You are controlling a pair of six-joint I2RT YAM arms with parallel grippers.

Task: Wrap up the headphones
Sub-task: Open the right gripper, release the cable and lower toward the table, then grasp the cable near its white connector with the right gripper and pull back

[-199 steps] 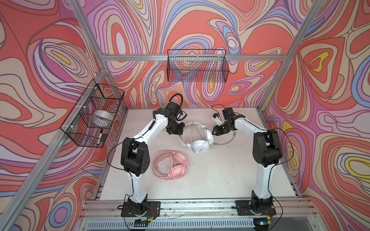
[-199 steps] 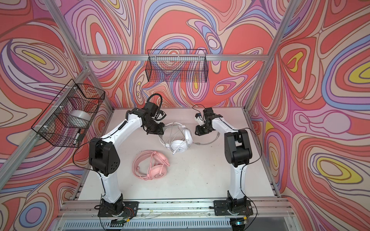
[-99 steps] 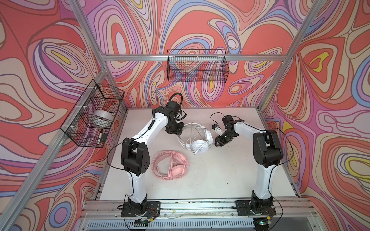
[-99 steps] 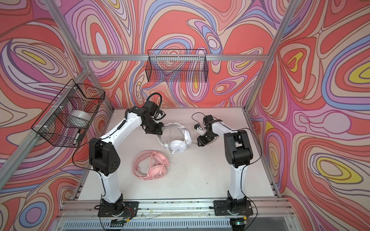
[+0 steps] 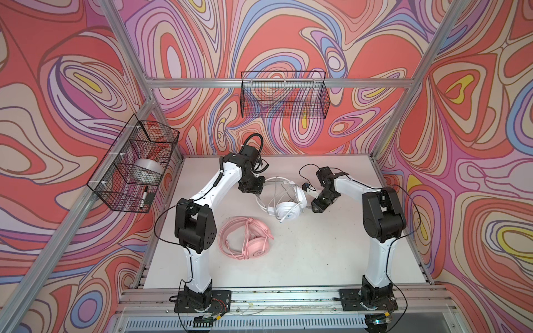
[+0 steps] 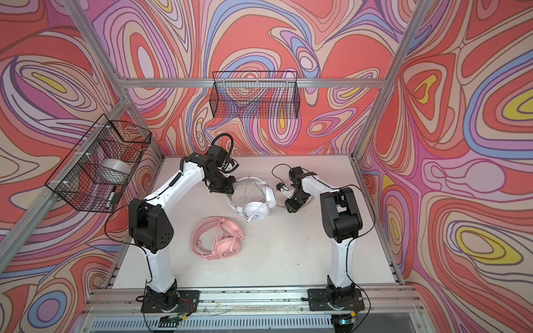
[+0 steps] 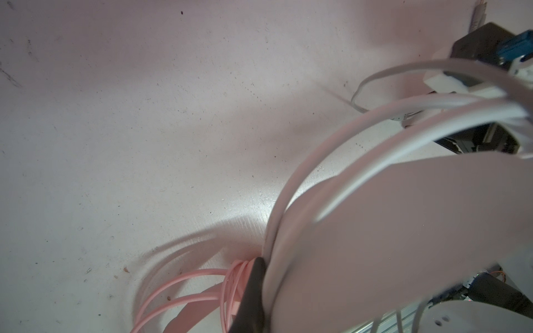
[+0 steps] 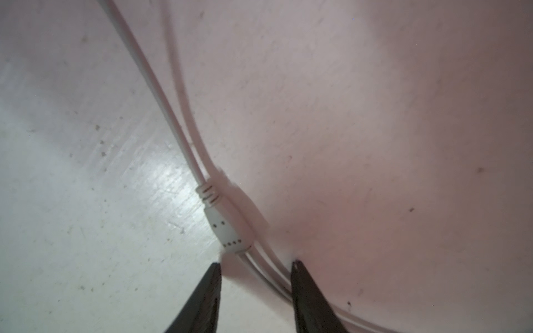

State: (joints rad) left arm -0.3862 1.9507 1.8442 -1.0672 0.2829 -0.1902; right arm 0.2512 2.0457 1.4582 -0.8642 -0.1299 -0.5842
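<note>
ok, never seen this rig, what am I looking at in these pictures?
Two robot arms in white and black: left arm, right arm, bolted to a rail by a white table. Two pictures look down from overhead; two come from a camera on each wrist. On the table: pink over-ear headphones with their cable looped round them, and white over-ear headphones. The left arm's jaws are shut on the white headband; the right arm's jaws stand open astride its thin white cable.

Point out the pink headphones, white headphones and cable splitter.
pink headphones (image 5: 257, 249), in a top view, on the earcup.
white headphones (image 5: 288, 209), in a top view, on the earcup.
cable splitter (image 8: 227, 227), right wrist view, on its body.
</note>
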